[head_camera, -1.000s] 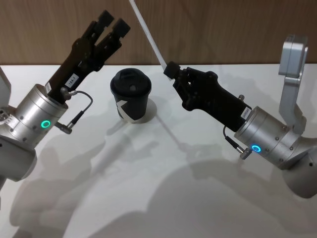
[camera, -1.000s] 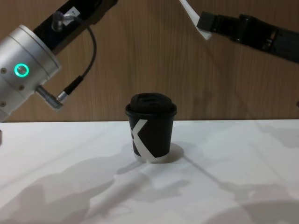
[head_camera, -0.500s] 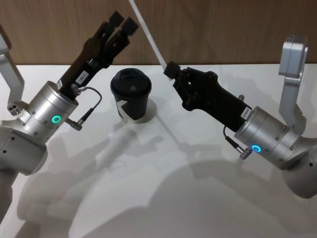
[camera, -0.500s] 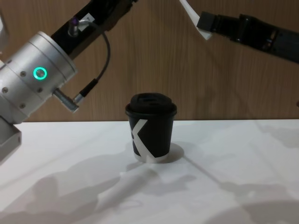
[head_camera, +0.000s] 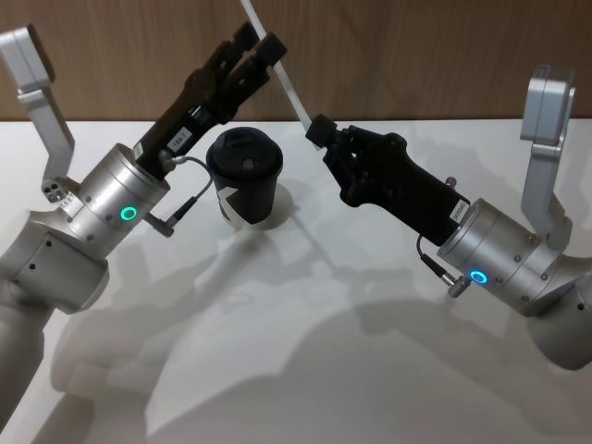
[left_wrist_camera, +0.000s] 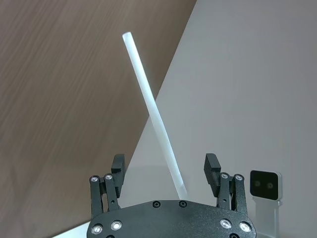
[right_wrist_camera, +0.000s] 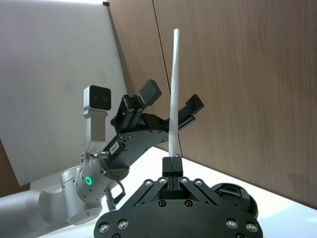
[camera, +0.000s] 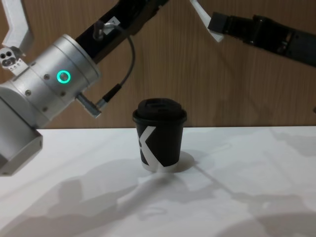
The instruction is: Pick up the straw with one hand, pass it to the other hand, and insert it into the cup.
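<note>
Above the table and to the right of the cup, the straw (head_camera: 292,92) is held in the air. It is a thin, straight, smooth white tube, tilted so its free upper end leans toward the robot's left. Its lower end is pinched in the right gripper (head_camera: 319,132), whose matte black fingers are closed tight on it. The left gripper (head_camera: 259,39) is black with a white label, a silver cylindrical wrist and a looping black cable. It reaches up from the left with its fingers spread wide on either side of the straw's upper half, holding nothing. The cup (head_camera: 245,176), black paper with a white angular mark and a black plastic lid, stands upright on the white table (head_camera: 277,361), touched by neither gripper. A wood-grain wall (head_camera: 416,55) rises behind.

A second ago the left gripper was well left of the straw. It has since swung in around it, while the straw, right gripper and cup have not moved.

In the head view one left finger overlaps the straw. The left wrist view shows the straw (left_wrist_camera: 155,114) running between the fingers (left_wrist_camera: 118,163) with a gap on each side. The chest view shows the cup (camera: 159,138) side-on, with the straw well above its lid.
</note>
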